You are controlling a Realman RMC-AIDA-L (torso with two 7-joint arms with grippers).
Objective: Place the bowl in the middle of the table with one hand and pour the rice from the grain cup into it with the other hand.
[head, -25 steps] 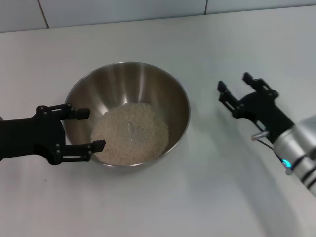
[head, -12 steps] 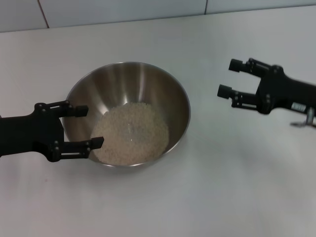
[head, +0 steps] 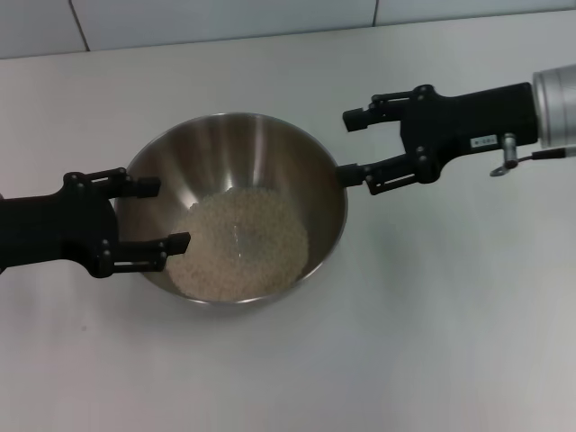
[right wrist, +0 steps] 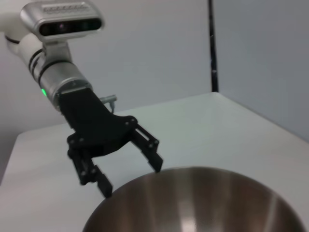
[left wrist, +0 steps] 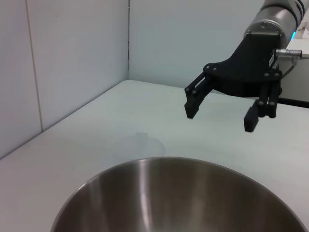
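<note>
The steel bowl stands on the white table with a heap of rice in its bottom. My left gripper is open at the bowl's left side, its fingers reaching over the rim there. My right gripper is open at the bowl's right rim, one fingertip level with the rim edge. The left wrist view shows the bowl's rim and the right gripper beyond it. The right wrist view shows the bowl and the left gripper. The grain cup is out of view.
A tiled wall runs along the table's far edge. White tabletop stretches in front of the bowl and to its right.
My right gripper has swung in from the right side of the table up to the bowl's right rim, staying open. My left gripper has barely moved.
</note>
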